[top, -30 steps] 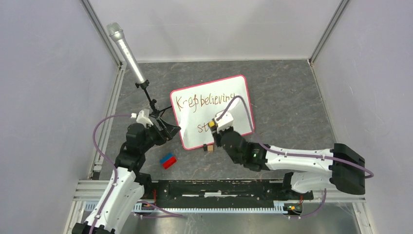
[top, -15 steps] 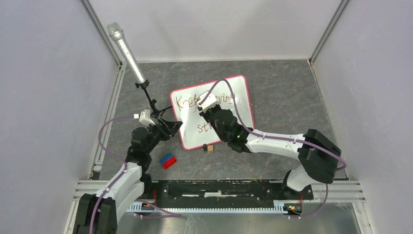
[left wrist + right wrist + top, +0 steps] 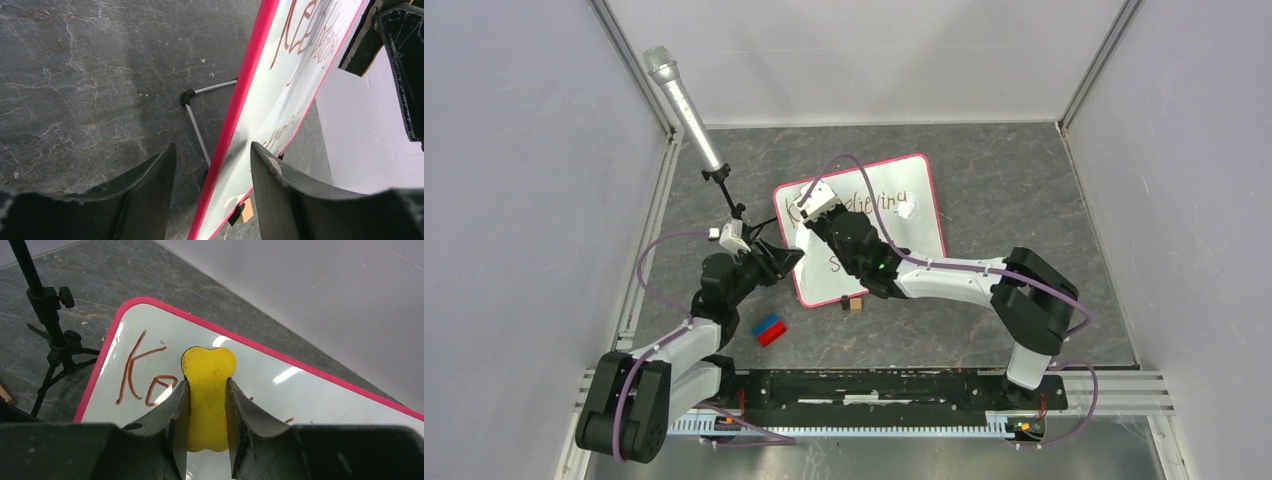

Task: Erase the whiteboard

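The whiteboard (image 3: pixel 914 240), white with a pink-red frame, lies mid-table with brown handwriting along its top. My right gripper (image 3: pixel 812 205) is over the board's upper left corner, shut on a yellow eraser (image 3: pixel 208 365) that is held just off the surface beside the first letters (image 3: pixel 145 382). My left gripper (image 3: pixel 786 258) sits at the board's left edge. In the left wrist view its jaws (image 3: pixel 212 145) are apart and straddle the pink frame (image 3: pixel 240 95), with a gap on each side. The lower writing is hidden by the right arm.
A silver microphone (image 3: pixel 686 110) on a black tripod stand (image 3: pixel 47 305) stands left of the board, one leg (image 3: pixel 197 125) close to the frame. A red-and-blue block (image 3: pixel 770 329) and a small wooden block (image 3: pixel 855 303) lie near the board's front edge.
My right gripper has moved with the eraser from the board's lower middle up and left to its upper left corner. The left gripper has stayed at the board's left edge.
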